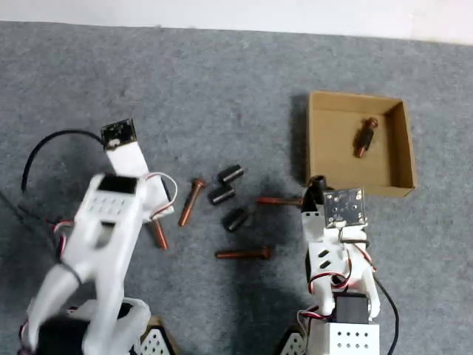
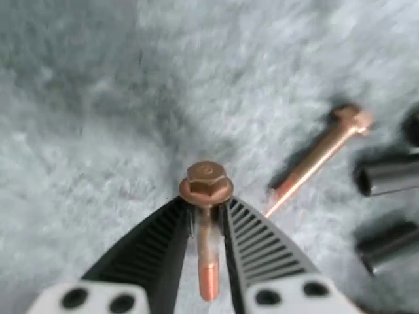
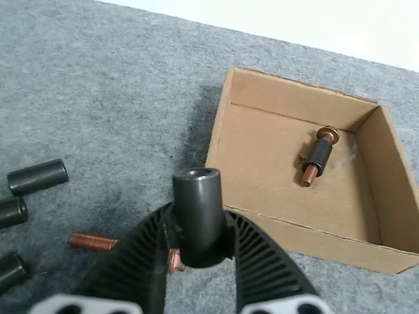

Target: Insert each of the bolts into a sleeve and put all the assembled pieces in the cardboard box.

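Note:
My left gripper [image 2: 206,204] is shut on a copper bolt [image 2: 207,222], gripping its shank just below the hex head, low over the grey mat. In the high view that bolt [image 1: 159,234] pokes out from under the left arm. My right gripper [image 3: 198,245] is shut on a dark sleeve [image 3: 198,209], held upright beside the cardboard box [image 3: 288,226]. Inside the box lies one assembled bolt and sleeve [image 3: 318,157]. From above, the right gripper [image 1: 316,189] hangs just off the box's [image 1: 319,148] near left corner.
Three loose sleeves [image 1: 230,174] [image 1: 222,195] [image 1: 235,219] lie mid-mat. Loose bolts lie around them [image 1: 191,201] [image 1: 242,254] [image 1: 279,200]. The one nearest the right gripper [image 3: 95,241] lies partly under it. A black cable [image 1: 44,148] loops at the left.

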